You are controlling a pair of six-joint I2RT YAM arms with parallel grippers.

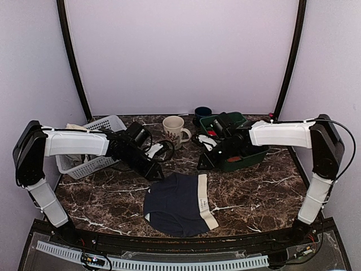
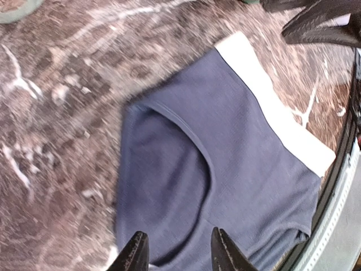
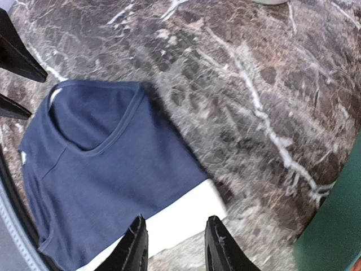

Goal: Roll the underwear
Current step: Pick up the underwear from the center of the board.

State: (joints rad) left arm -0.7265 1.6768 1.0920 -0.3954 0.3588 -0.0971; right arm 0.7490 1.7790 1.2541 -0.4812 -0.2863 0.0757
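Observation:
The underwear (image 1: pixel 176 204) lies flat near the table's front edge, dark navy with a cream waistband (image 1: pixel 204 199) along its right side. My left gripper (image 1: pixel 155 173) hovers at its far left corner. In the left wrist view this gripper (image 2: pixel 179 253) stands open above the navy cloth (image 2: pixel 237 164), with nothing between its fingers. My right gripper (image 1: pixel 203 164) hangs just beyond the waistband's far end. In the right wrist view it (image 3: pixel 176 247) is open over the waistband (image 3: pixel 183 217), apart from the cloth (image 3: pixel 107 169).
A white basket (image 1: pixel 90 148) stands at the back left behind the left arm. A cream mug (image 1: pixel 174 130) and a dark blue cup (image 1: pixel 203 112) sit at the back middle. A green bin (image 1: pixel 243 159) is under the right arm.

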